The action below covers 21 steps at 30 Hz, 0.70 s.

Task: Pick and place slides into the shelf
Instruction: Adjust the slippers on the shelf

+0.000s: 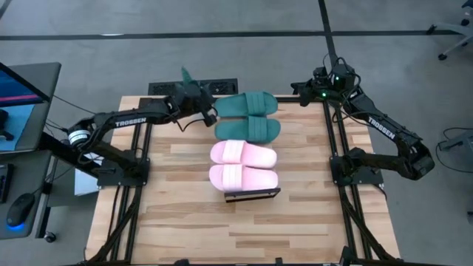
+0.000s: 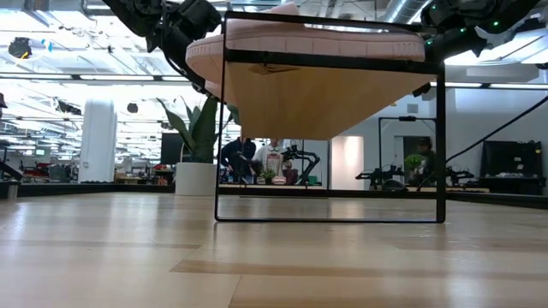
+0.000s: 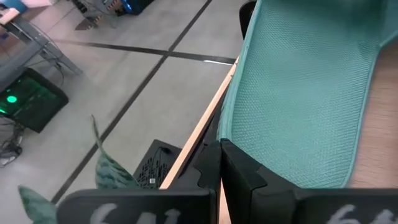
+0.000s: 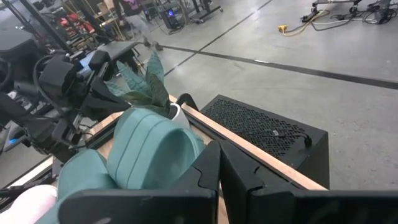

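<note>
Two dark green slides [image 1: 248, 104] [image 1: 248, 130] and two pale pink slides [image 1: 244, 153] [image 1: 244, 177] lie side by side in a row, soles down, on the shelf's plank top. The shelf [image 2: 330, 94] stands on its dark frame, and only its near end [image 1: 253, 196] shows from above. My left gripper [image 1: 209, 115] [image 3: 220, 168] is shut beside the heel end of the far green slide [image 3: 298, 93]. My right gripper [image 1: 314, 91] [image 4: 219, 171] is shut over the table's far right corner, apart from the green slide's strap [image 4: 149, 149]. My left gripper's shut fingertips [image 3: 214, 155] stand right at the rim of the far green slide's heel end [image 3: 233, 134], slanting down from the table's left. Whether they touch the rim, I cannot tell.
A leafy plant [image 1: 186, 74] [image 4: 146, 81] sits just inside the table's far edge and a black perforated box [image 4: 261, 127] just past it. The slatted wooden table [image 1: 177, 214] has bare planks near, left and right of the shelf. A monitor desk [image 1: 22, 96] stands off to the left.
</note>
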Tool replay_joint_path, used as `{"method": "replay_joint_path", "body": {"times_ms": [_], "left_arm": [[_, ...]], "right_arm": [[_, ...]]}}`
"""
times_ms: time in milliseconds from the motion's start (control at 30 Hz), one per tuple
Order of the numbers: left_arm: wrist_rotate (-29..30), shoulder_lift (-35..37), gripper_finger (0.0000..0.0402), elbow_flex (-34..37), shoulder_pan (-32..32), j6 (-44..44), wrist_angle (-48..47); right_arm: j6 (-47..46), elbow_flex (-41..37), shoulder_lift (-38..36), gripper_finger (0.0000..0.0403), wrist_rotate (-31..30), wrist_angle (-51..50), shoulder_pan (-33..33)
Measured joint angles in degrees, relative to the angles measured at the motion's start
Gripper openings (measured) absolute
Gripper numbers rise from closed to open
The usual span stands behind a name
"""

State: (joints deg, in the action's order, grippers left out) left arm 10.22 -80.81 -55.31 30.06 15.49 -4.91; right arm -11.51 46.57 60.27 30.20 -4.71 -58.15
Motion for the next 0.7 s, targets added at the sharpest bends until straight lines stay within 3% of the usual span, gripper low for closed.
{"method": "replay_joint_path", "body": {"times_ms": [700], "left_arm": [[-0.4,0.5,0.0,-3.8,-4.3,-0.5,-6.8]], "right_arm": [[0.7,0.0,0.0,0.0001,0.0,0.0,0.0]]}}
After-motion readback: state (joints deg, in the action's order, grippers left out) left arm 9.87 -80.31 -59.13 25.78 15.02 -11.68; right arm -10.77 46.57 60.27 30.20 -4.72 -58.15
